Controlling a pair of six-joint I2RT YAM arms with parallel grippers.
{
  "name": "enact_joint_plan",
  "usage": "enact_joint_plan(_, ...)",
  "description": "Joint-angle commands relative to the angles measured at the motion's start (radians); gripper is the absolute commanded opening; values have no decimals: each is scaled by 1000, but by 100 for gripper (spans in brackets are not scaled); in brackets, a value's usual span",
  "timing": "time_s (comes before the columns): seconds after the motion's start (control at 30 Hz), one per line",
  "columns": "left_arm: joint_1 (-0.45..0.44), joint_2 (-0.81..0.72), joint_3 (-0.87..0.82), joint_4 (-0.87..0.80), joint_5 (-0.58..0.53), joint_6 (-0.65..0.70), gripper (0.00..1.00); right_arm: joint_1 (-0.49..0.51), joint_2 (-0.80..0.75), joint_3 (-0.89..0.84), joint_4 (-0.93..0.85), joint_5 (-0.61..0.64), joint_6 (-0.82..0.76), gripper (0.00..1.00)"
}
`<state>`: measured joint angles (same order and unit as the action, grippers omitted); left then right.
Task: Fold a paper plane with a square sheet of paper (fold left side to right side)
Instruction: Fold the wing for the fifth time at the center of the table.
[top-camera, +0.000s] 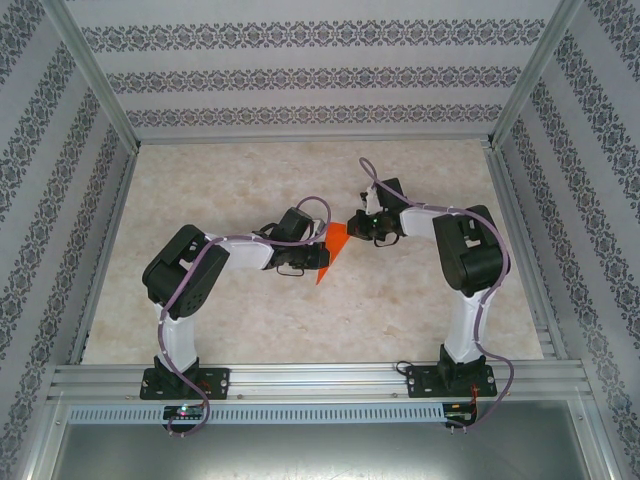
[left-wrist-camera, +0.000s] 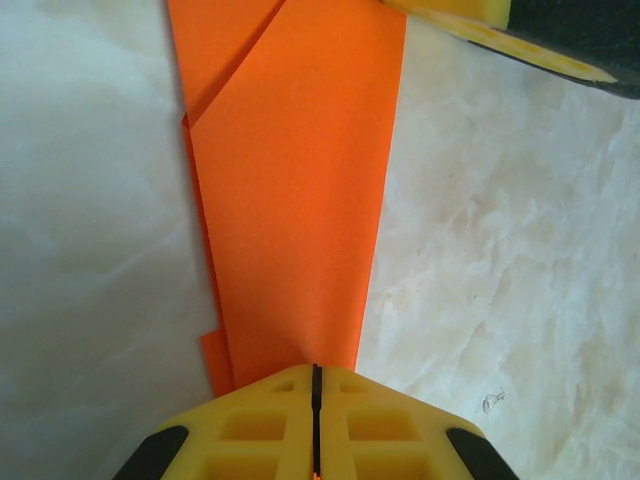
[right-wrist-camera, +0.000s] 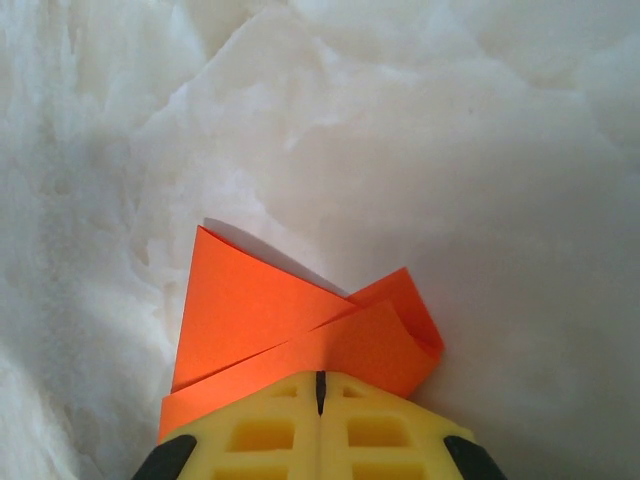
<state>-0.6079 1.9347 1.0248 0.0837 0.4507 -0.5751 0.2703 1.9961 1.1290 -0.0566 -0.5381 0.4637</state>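
Note:
The square sheet of paper (top-camera: 334, 256) is bright orange and folded into a narrow pointed wedge, and it lies between my two grippers on the middle of the table. My left gripper (top-camera: 322, 252) is shut on its narrow end. In the left wrist view the paper (left-wrist-camera: 300, 200) runs from the closed yellow jaws (left-wrist-camera: 316, 375) up to the top edge, where a right fingertip (left-wrist-camera: 480, 22) shows. My right gripper (top-camera: 352, 225) is shut and presses on the other end. In the right wrist view the paper (right-wrist-camera: 260, 310) fans out past its jaws (right-wrist-camera: 320, 378), and one flap curls over at the right.
The marble-patterned tabletop (top-camera: 230, 180) spreads out around the arms. Aluminium rails (top-camera: 320, 378) run along the near edge and up the sides, and patterned walls (top-camera: 300, 60) close in the back and both flanks.

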Motion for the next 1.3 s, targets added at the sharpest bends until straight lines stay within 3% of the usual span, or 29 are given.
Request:
enact_joint_plan(0.0, -10, 53, -57, -146, -57, 15, 10, -47, 38, 31, -22, 74, -34, 0)
enact_joint_plan(0.37, -10, 48, -62, -133, -46, 14, 10, -101, 43, 137, -95, 74, -49, 0)
enact_joint_plan(0.53, -10, 40, -66, -110, -28, -2, 10, -89, -57, 69, -76, 65, -33, 0)
enact_joint_plan(0.9, -10, 24, -65, -106, -30, -8, 7, 93, -279, -296, 198, 12, 179, 0)
enact_joint_plan(1.07, -11, 23, -68, -102, -31, -8, 7, 172, -250, -306, 242, 33, 217, 0)
enact_joint_plan(1.27, -12, 22, -70, -99, -29, -8, 7, 193, -203, -279, 242, 35, 225, 0)
